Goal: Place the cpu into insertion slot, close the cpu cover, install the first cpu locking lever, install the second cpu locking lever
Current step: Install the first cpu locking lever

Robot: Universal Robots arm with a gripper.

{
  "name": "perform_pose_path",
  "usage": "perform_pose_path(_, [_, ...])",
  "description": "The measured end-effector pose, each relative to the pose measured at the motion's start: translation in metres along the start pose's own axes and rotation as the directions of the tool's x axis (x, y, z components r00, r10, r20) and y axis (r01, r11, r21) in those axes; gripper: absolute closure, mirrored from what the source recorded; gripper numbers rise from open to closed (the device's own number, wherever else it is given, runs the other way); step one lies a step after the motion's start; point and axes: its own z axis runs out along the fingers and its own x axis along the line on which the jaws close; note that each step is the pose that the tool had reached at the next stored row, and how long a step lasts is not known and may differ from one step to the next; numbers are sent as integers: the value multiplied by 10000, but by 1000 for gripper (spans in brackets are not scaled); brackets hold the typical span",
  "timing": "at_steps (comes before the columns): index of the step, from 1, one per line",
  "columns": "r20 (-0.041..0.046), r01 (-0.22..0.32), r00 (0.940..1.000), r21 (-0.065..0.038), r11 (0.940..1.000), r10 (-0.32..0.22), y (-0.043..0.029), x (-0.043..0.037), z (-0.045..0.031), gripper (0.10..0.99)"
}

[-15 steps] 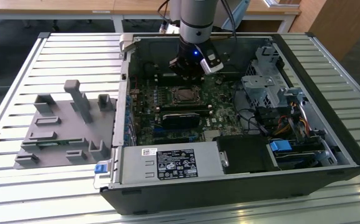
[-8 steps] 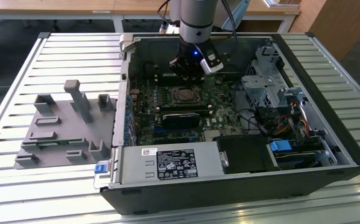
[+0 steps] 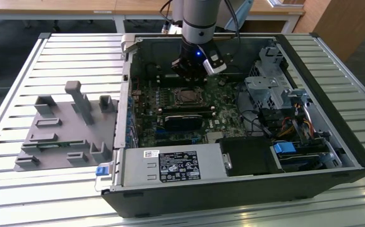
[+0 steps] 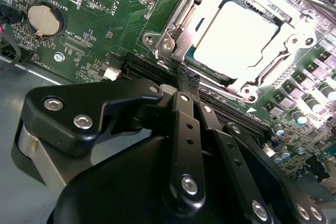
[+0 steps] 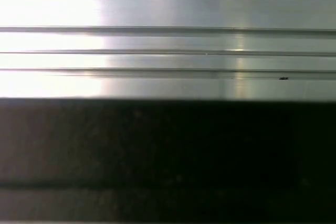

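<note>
**Now over the socket: claw low inside the case**

Exterior view: open computer case [image 3: 334, 142] lying on a slatted tabletop [image 3: 44, 56], grey fixture block [image 3: 63, 127] at the exterior view's left. Claw [image 3: 192, 75] lowered over the green motherboard [image 3: 169, 118], just beyond the insertion slot [image 3: 187, 96].

Second wrist view: fingers [image 4: 185, 108] pressed together, nothing between them, tips [image 4: 184, 80] touching the near edge of the slot beside a locking lever [image 4: 170, 43]. Inside the slot, the cpu [image 4: 236, 38], pale face up, framed by the silvery cpu cover [image 4: 286, 43] lying flat around it. Round coin battery [image 4: 44, 19] well apart on the board.

First wrist view: ribbed aluminium slats [image 5: 168, 40] above a dark band.
</note>
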Motion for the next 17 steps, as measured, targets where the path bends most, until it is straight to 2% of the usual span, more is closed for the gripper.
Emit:
perform_pose_path(5, [-2,-1,10000,9,10000,1,0,0,-4,980])
perform_pose_path(11, [-2,1,10000,144,9999,-1,-1,-4,3,980])
perform_pose_path(17, [-5,1,10000,159,9999,-1,6,-21,26,980])
